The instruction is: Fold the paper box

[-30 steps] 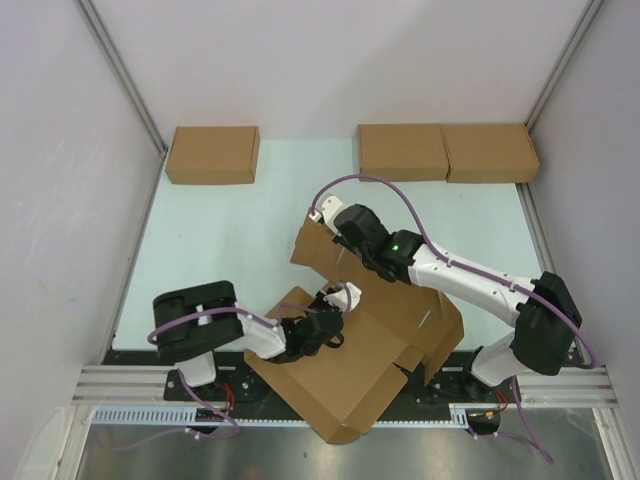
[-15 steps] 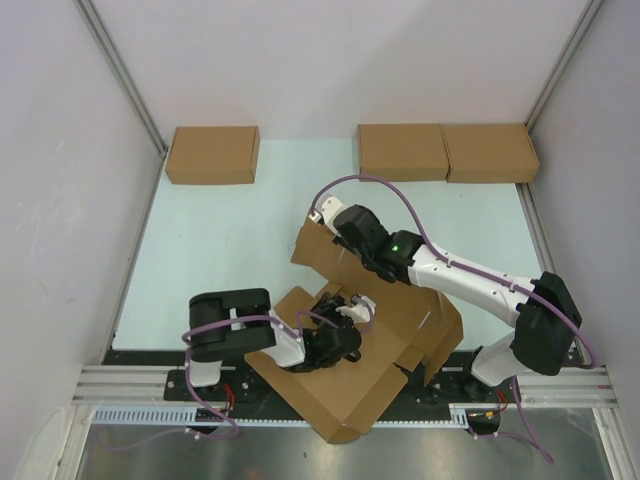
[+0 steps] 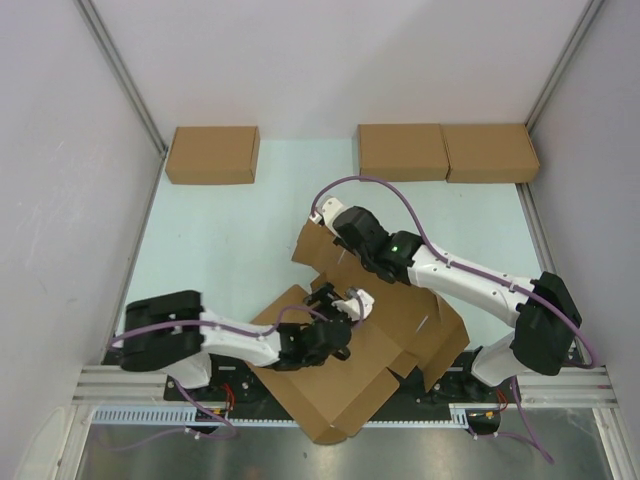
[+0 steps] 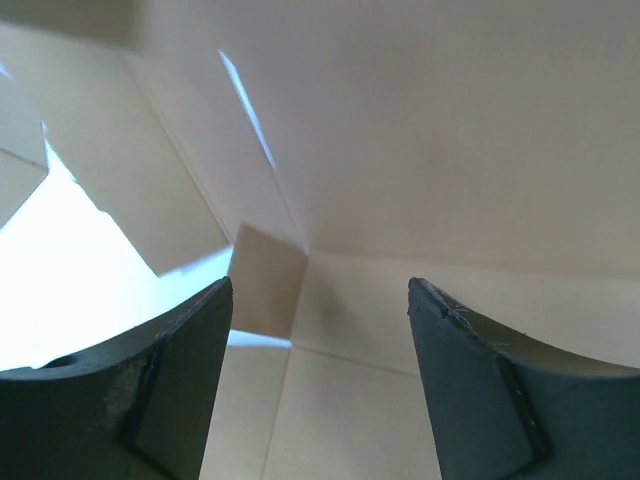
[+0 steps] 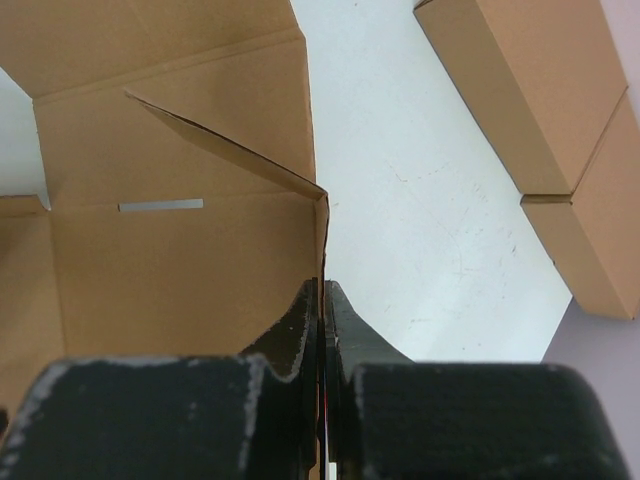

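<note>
The paper box [image 3: 340, 385] lies long-axis diagonal on the counter [image 3: 230, 240], right end effector [image 5: 322, 292] pinching its far flap, left end effector [image 4: 320, 300] gaping over its middle.

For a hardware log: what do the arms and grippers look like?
The left arm and right arm have white links between black joints, each trailing a purple cable; a green light marks the right. Fingers are scuffed black.

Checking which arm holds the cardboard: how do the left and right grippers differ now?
The left gripper stands open and empty; the right gripper is shut on a raised flap edge of the paper box. The left gripper looks into the box's inner creases; the right gripper sits at its outer edge, beside the table. Both are at the same box.
</note>
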`<action>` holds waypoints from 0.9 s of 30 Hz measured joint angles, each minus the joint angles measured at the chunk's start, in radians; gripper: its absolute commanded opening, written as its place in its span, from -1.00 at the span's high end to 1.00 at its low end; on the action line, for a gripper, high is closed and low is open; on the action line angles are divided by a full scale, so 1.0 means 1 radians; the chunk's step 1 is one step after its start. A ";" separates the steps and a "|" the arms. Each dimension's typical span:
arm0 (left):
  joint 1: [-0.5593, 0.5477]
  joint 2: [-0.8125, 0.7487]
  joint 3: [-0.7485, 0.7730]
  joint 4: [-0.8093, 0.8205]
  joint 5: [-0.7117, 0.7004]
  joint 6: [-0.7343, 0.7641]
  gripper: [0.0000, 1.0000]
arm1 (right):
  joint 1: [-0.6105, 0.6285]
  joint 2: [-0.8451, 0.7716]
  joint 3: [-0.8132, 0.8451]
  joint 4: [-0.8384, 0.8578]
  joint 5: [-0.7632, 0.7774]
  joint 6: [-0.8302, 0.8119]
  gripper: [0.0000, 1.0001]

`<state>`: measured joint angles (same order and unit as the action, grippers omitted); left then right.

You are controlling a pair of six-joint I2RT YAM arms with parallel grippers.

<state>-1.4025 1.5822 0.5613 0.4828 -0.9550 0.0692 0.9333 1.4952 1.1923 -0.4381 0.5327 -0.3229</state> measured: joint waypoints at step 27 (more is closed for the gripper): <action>0.525 -0.866 -0.173 -0.288 0.160 -0.550 -0.83 | 0.068 -0.001 -0.002 0.006 0.105 -0.026 1.00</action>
<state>-0.8776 0.7162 0.3885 0.1947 -0.7948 -0.4808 1.0012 1.4940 1.1904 -0.4316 0.6376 -0.3492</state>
